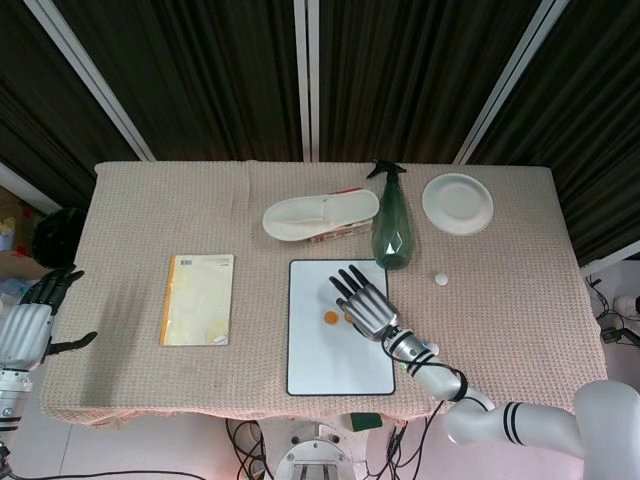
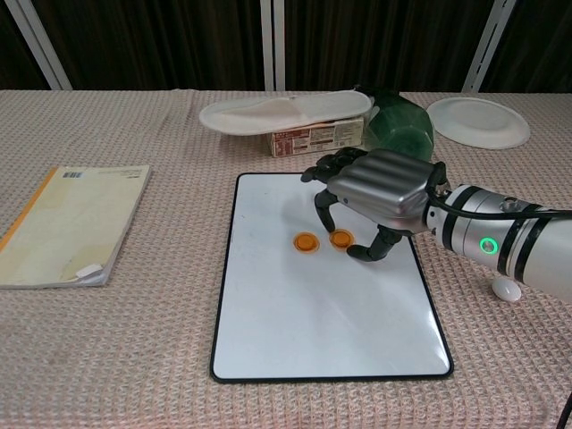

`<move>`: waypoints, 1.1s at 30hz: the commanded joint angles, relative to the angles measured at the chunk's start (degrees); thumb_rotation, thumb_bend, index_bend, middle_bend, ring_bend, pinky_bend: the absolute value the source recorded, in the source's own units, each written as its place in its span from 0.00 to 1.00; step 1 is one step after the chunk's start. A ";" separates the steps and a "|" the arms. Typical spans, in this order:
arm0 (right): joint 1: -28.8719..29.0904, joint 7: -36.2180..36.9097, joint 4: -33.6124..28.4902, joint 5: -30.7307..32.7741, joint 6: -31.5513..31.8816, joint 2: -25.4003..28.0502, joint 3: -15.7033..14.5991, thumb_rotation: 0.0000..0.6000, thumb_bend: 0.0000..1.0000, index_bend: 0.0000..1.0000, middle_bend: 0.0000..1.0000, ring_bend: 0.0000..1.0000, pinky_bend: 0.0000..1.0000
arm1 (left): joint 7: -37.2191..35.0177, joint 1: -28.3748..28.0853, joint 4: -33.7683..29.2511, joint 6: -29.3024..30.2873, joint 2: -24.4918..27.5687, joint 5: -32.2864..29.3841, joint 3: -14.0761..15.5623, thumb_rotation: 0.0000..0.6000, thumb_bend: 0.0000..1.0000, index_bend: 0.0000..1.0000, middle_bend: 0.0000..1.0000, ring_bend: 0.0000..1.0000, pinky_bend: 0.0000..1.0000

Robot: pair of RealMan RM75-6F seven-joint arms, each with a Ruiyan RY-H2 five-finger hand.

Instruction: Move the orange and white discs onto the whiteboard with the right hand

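1. The right hand (image 2: 380, 188) hovers over the whiteboard (image 2: 327, 326), fingers curled around the second orange disc (image 2: 340, 239); contact cannot be confirmed.
2. The first orange disc (image 2: 307, 242) lies just left.
3. The white disc (image 2: 507, 289) sits right of the hand, off-board.

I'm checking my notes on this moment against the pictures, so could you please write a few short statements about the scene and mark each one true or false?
1. Two orange discs lie on the whiteboard. True.
2. The white disc is already on the whiteboard. False: it lies on the tablecloth, right of the board.
3. The right hand is over the whiteboard, its fingers arched over the right orange disc. True.
4. The yellow notebook lies on the whiteboard. False: it lies on the cloth, left of the board.
5. The left hand holds the green spray bottle. False: it holds nothing, beyond the table's left edge.
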 commanded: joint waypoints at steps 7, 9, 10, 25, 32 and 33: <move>1.07 -0.33 0.22 0.99 -0.24 -0.52 -0.25 1.00 0.32 0.62 0.05 0.00 0.00 | -0.47 0.04 0.44 0.10 -0.08 0.11 0.08 1.00 0.00 0.14 0.09 0.09 0.17; 1.19 -0.40 0.20 1.12 -0.16 -0.56 -0.43 1.00 0.32 0.62 0.05 0.00 0.00 | -0.53 0.00 0.52 0.07 -0.08 0.15 0.08 1.00 0.00 0.14 0.09 0.09 0.17; 1.24 -0.39 0.16 1.21 -0.09 -0.60 -0.52 1.00 0.32 0.62 0.05 0.00 0.00 | -0.57 -0.01 0.54 0.03 -0.08 0.15 0.10 1.00 0.00 0.14 0.09 0.09 0.17; 2.17 -0.24 -0.05 1.95 0.27 -0.94 -1.15 1.00 0.31 0.60 0.05 0.00 0.00 | -0.54 -0.02 0.56 -0.28 -0.01 0.05 0.22 1.00 0.00 0.14 0.09 0.09 0.17; 2.51 0.16 0.40 1.87 0.54 -1.05 -1.35 1.00 0.26 0.58 0.05 0.00 0.00 | -1.25 -0.02 0.84 -0.37 0.00 0.18 0.36 1.00 0.00 0.14 0.09 0.09 0.17; 2.54 0.21 0.39 1.83 0.60 -1.04 -1.38 1.00 0.25 0.57 0.05 0.00 0.00 | -1.24 -0.01 0.90 -0.38 -0.02 0.17 0.37 1.00 0.00 0.14 0.09 0.09 0.17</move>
